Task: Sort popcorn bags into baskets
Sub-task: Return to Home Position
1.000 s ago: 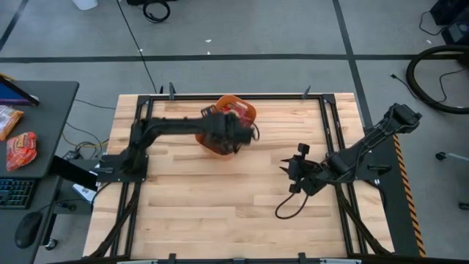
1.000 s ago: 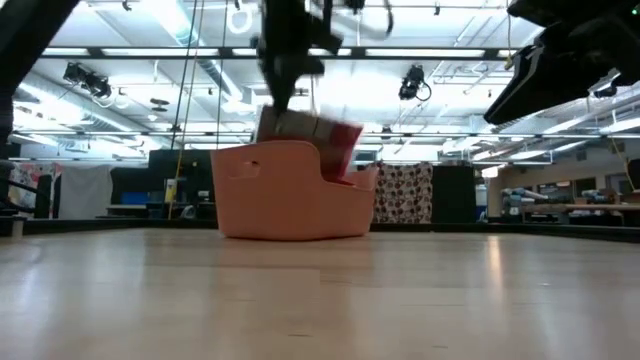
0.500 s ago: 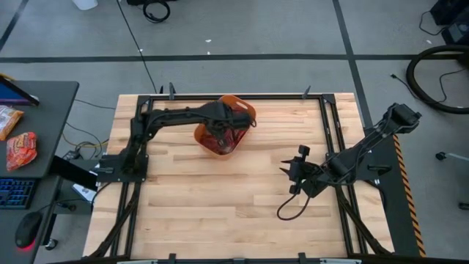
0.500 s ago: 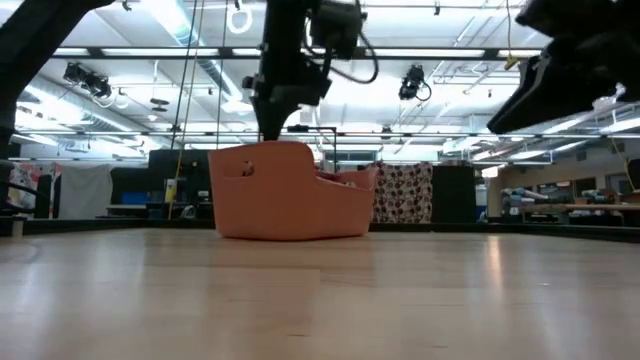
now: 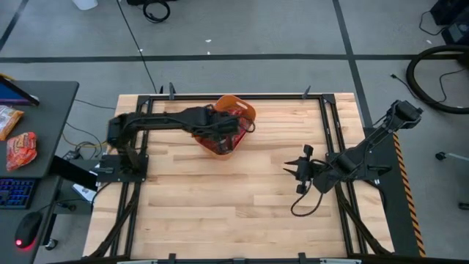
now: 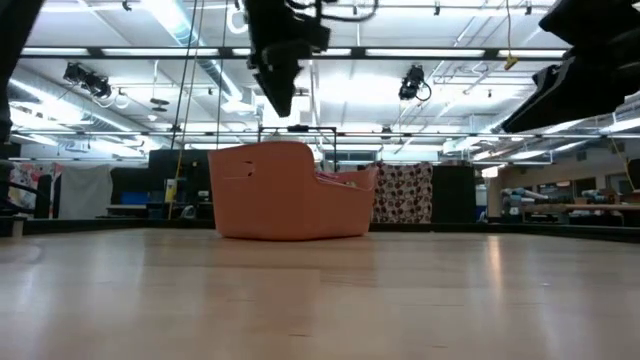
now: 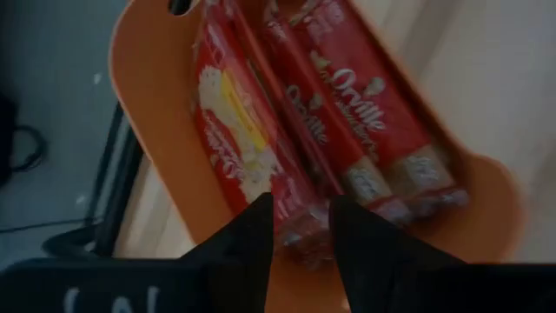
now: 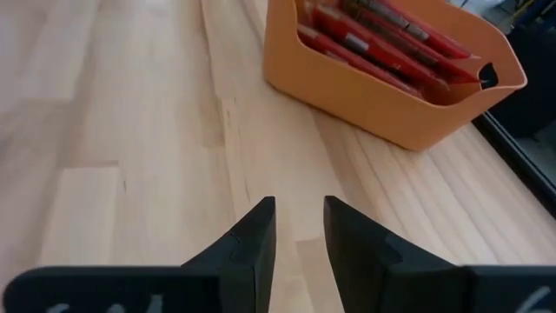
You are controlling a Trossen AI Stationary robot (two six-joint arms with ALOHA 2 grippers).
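The orange basket (image 5: 247, 111) stands at the far middle of the table. Several red popcorn bags (image 7: 339, 96) stand on edge inside it, side by side; they also show in the right wrist view as bags (image 8: 373, 35). My left gripper (image 7: 300, 228) hovers over the basket's near-left end, open, with nothing between its fingers. In the low view the left gripper (image 6: 279, 95) hangs clear above the basket's rim (image 6: 270, 147). My right gripper (image 5: 298, 170) waits open over bare table to the right, pointing toward the basket.
Black frame rails (image 5: 331, 125) run along the table's left, right and far sides. A dark cable (image 5: 304, 207) loops below the right arm. On a side desk at the left lie more red packets (image 5: 20, 149). Bare wood (image 5: 220, 198) fills the table's near half.
My left gripper held a popcorn bag tilted over the basket, let it go into the basket, and stayed above it. The bag now sits down among the others. My right gripper has drifted slightly toward the table's right edge.
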